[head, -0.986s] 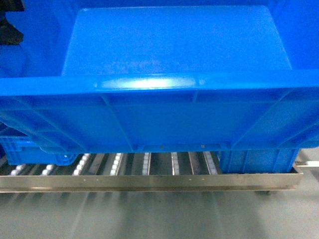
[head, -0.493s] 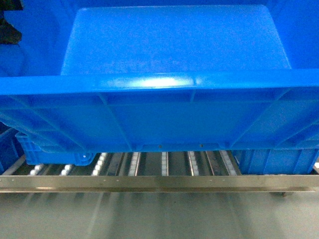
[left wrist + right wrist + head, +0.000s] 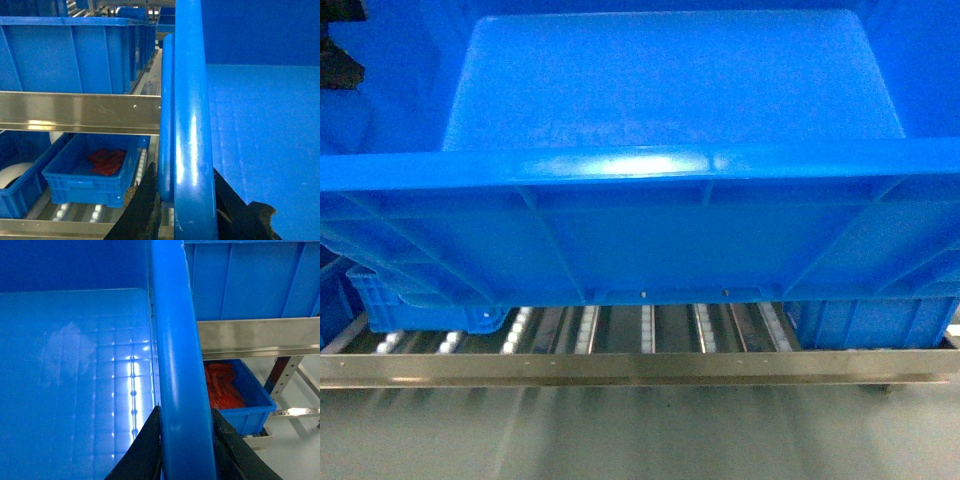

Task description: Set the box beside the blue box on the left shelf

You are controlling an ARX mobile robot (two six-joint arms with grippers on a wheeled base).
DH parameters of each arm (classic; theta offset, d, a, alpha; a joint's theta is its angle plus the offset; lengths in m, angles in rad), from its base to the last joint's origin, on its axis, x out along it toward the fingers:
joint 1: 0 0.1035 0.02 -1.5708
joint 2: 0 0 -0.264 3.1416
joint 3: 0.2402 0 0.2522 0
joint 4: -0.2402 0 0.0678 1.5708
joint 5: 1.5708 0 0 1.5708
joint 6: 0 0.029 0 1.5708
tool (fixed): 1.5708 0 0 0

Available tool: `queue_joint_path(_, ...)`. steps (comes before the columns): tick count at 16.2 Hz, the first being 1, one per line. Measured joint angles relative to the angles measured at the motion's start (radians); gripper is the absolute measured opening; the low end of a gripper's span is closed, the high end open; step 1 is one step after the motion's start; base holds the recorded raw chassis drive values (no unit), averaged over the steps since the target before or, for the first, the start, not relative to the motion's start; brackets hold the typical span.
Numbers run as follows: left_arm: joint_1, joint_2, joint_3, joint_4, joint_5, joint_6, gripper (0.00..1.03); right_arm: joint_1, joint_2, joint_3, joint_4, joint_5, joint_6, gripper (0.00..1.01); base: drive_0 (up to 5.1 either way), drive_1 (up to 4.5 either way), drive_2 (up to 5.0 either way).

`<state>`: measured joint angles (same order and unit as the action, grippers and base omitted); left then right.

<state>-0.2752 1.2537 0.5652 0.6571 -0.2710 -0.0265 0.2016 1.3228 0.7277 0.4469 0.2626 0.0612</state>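
Note:
The box (image 3: pixel 660 100), a large open bright blue crate, fills the upper head view and hangs just above and in front of the left shelf (image 3: pixel 640 367), whose white rollers (image 3: pixel 647 328) show under it. My left gripper (image 3: pixel 185 200) is shut on the box's left rim (image 3: pixel 192 125). My right gripper (image 3: pixel 185 435) is shut on its right rim (image 3: pixel 175 340). A blue box (image 3: pixel 420 305) stands on the rollers at lower left, another (image 3: pixel 865 322) at lower right. Only a black part of the left gripper shows in the head view, at the upper left edge.
Silver rail (image 3: pixel 80 112) of an upper shelf level carries big blue crates (image 3: pixel 65 55). Below sit a small blue tray (image 3: pixel 90 175) with red pieces and another tray (image 3: pixel 250 410) with orange-red contents. Grey floor (image 3: pixel 300 450) lies right of the rack.
The rack and its blue boxes have slid to the right in the head view over the last second, with little shift lately. The held box keeps its place in view.

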Motion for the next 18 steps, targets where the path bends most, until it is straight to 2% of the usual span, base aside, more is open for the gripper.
queue_joint_path(18,0.0,0.0,0.0,0.0,0.001,0.0,0.18,0.0,0.0,0.0,-0.001,0.001,0.0,0.2,0.0,0.0,0.0)
